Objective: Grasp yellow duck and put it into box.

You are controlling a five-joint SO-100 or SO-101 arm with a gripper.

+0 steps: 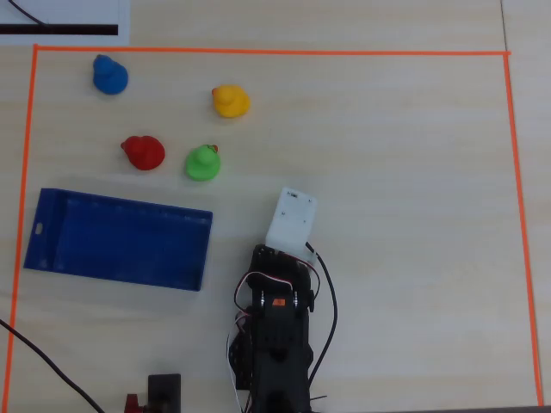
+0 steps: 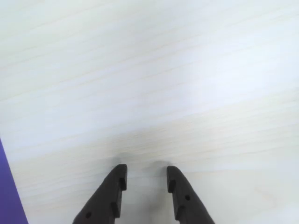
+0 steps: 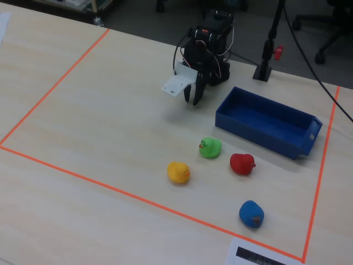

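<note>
The yellow duck (image 1: 231, 101) sits on the table toward the far side of the overhead view, and it also shows in the fixed view (image 3: 178, 172). The box (image 1: 116, 238) is a shallow dark-blue tray, empty, left of the arm; it also shows in the fixed view (image 3: 267, 121), and a sliver of it shows at the left edge of the wrist view (image 2: 7, 196). My gripper (image 2: 146, 172) points down at bare table, jaws apart and empty. In the fixed view the gripper (image 3: 194, 99) hangs near the box's end, well apart from the yellow duck.
A green duck and a red duck sit between the yellow duck and the box, and a blue duck sits apart. Orange tape (image 1: 258, 52) frames the work area. The arm's white camera mount (image 1: 291, 219) covers the gripper from above.
</note>
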